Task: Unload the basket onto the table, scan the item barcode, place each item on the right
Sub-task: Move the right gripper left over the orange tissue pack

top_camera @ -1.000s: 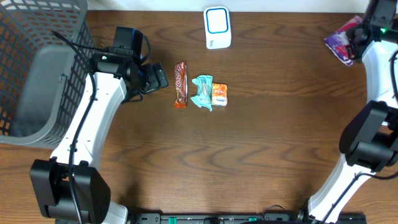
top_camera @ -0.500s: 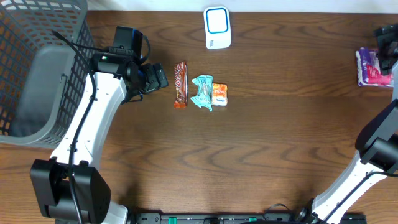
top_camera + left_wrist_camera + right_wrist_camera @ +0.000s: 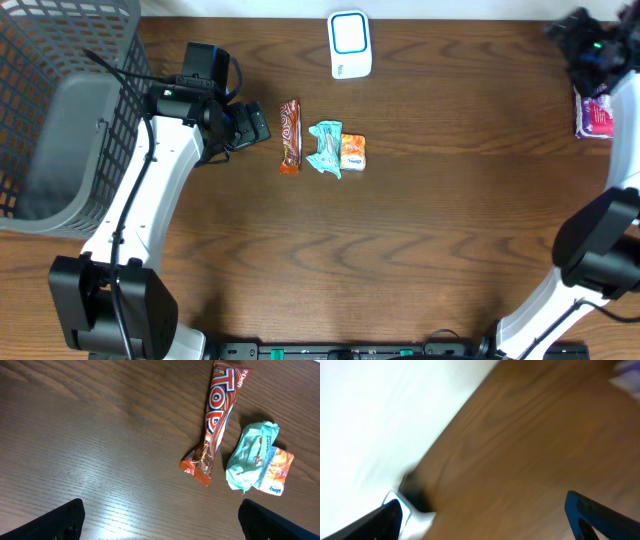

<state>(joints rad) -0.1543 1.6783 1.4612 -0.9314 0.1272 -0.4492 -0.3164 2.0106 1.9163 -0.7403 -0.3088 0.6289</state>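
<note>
Change check, left to right. Nothing moved on the left: left claw (image 3: 160, 522) in the same spot as a second ago, parked just beside the red-brown foil-wrapped chocolate bar (image 3: 290, 135), jaws wide apart, empty. Centre row unshifted.

On the right: right claw (image 3: 487, 512), clamped on the purple-and-pink crinkly plastic packet (image 3: 597, 115) a second ago, now spread wide and empty, pulled off toward the far right corner. Packet left lying flat at the right table edge, apart from the claw. Right wrist view motion-blurred, only a purple sliver at top right.

Judged meaning: packet finished with and set aside. Next item to come from the centre row, none lifted yet, none at the scanner.

Materials, left to right:
- grey wire-mesh basket (image 3: 110, 60): rigid open grid, tall walls.
- dark wood-grain table (image 3: 450, 220): smooth, slight sheen.
- Chocolate bar: long, slim, glossy, crimped ends, "TOP" lettering.
- teal crumpled soft wrapper (image 3: 327, 148): creased, lumpy, near the bar but apart from it.
- small orange square sachet (image 3: 352, 152): flat, shiny, touching the teal one.
- white rounded plastic scanner with blue ring (image 3: 350, 44): hard shell, at the far edge, well apart from the row.
</note>
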